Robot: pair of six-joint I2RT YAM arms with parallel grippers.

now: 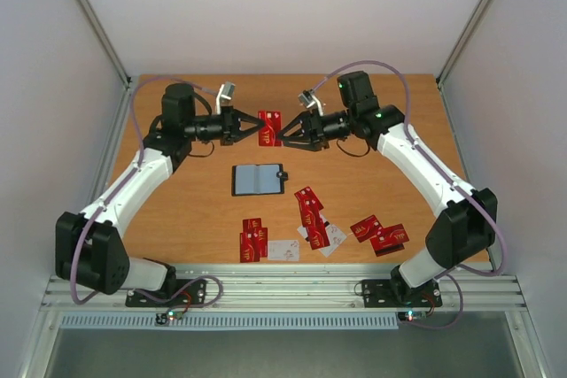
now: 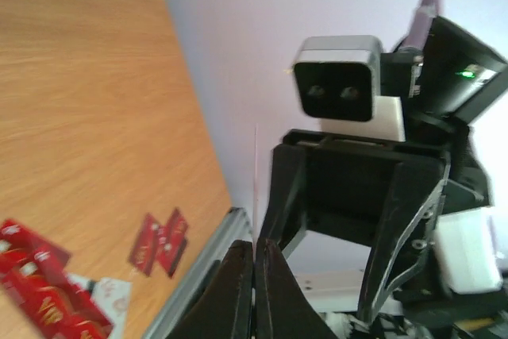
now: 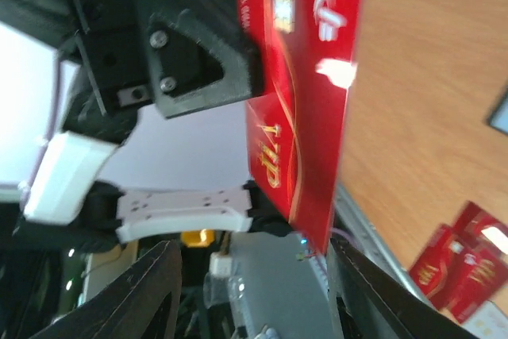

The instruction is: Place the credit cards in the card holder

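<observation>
1. The left fingers (image 1: 241, 119) are clamped together on one red credit card (image 1: 270, 127), gripping it by one edge over the middle of the far half of the wooden surface (image 1: 372, 183).
2. In the left wrist view those fingers (image 2: 234, 291) meet with no gap, and the card shows only as a thin edge-on line (image 2: 255, 172) rising from between them.
3. The right fingers (image 1: 298, 127) are spread apart and point at the opposite edge of the same card, just beside it. From above I cannot tell whether they touch it.
4. In the right wrist view the card (image 3: 305, 93) fills the middle. It is red with a gold chip, a white logo and gold "VIP" lettering, and the right arm's own fingers (image 3: 155, 291) stand wide on either side below it, closed on nothing.
5. The card holder (image 1: 257, 181) lies open and flat at the centre of the surface, grey inside facing up and snap tab on its right side. It is nearer the front edge than the held card and well apart from both sets of fingers.
6. The remaining credit cards lie loose along the near edge:
   - a red stack (image 1: 253, 242) with a white card (image 1: 283, 250) beside it
   - a red cluster (image 1: 310, 210) overlapping a pale card (image 1: 330, 236)
   - three red cards (image 1: 379, 233) toward the near right corner
</observation>
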